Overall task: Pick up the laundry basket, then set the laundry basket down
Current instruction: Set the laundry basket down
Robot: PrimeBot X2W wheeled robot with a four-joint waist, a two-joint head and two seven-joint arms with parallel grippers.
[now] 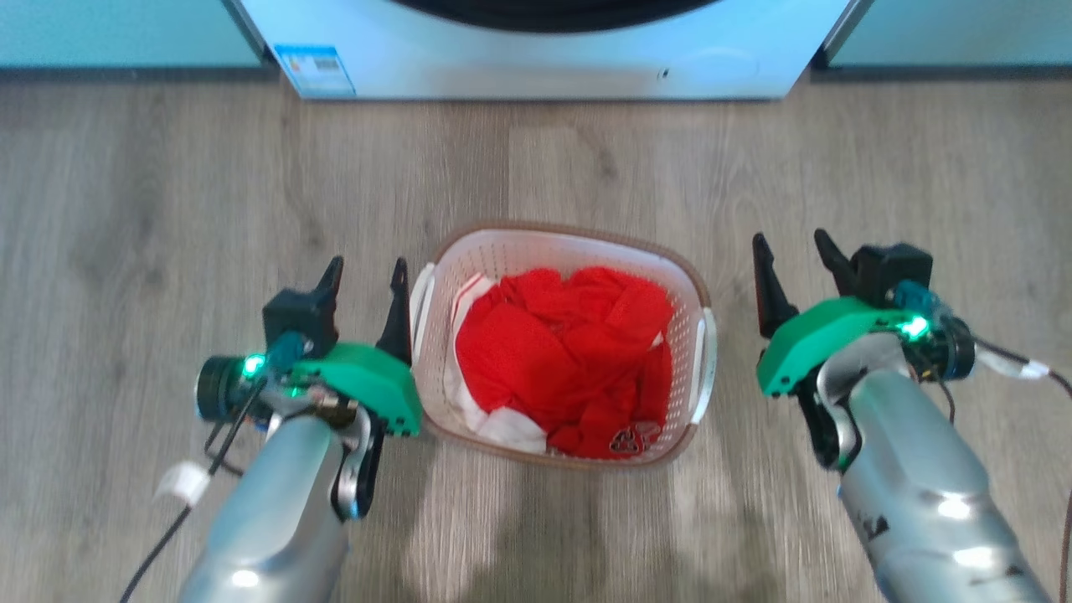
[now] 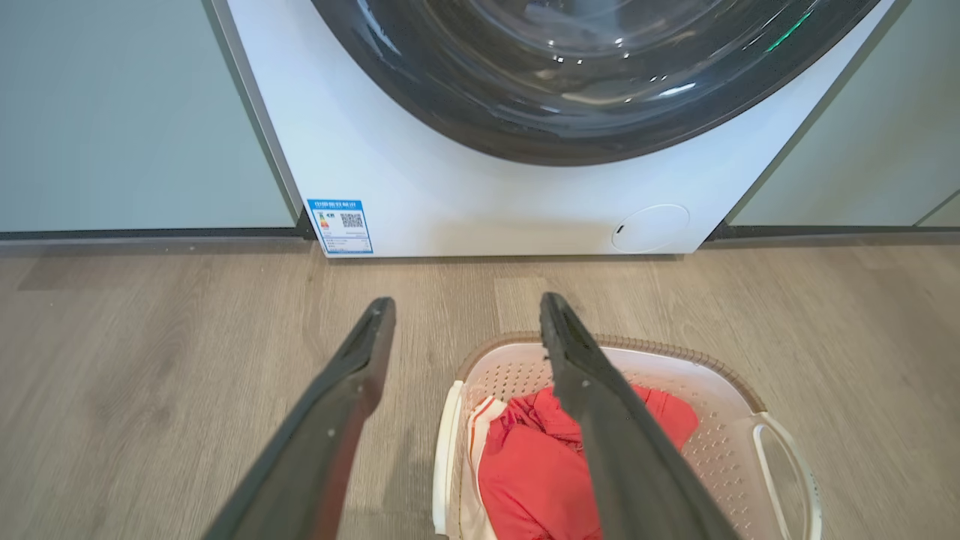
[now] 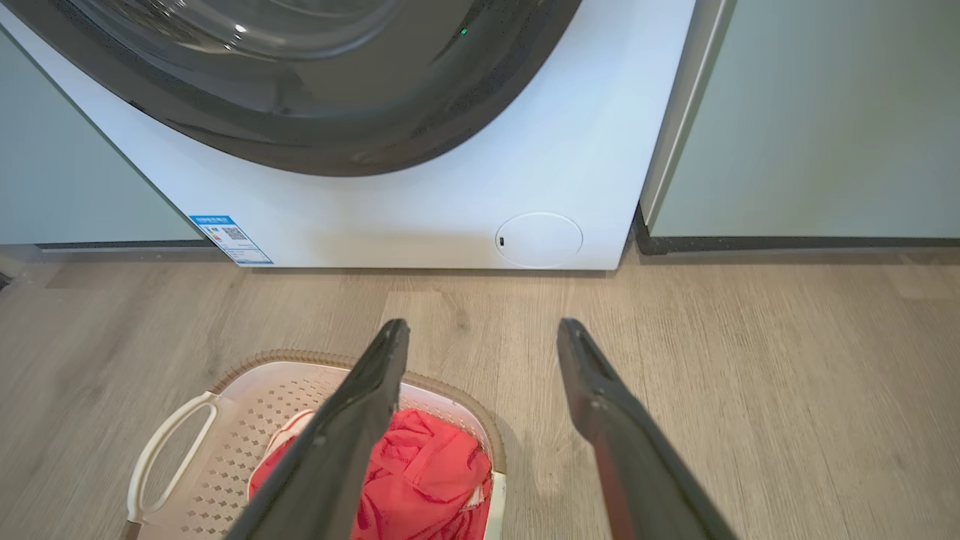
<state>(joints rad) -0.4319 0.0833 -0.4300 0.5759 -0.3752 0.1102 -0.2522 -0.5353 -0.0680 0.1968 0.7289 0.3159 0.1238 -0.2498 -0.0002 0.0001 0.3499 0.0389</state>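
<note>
Your laundry basket sits upright on the wood floor, in front of the washing machine and between your two arms. Inside is a heap of red clothing with white cloth at the near-left edge.

Your left end effector is spread, with nothing between its fingers. It is just beside the basket's left handle. The inner finger looks very close to the handle, possibly touching; the head view is too coarse to say. In the left wrist view, the left end effector points toward the machine, with the basket low and right.

Your right end effector is also spread and holds nothing. It is near the right handle, with a strip of floor between them. In the right wrist view, the right end effector has the basket at lower left.
</note>
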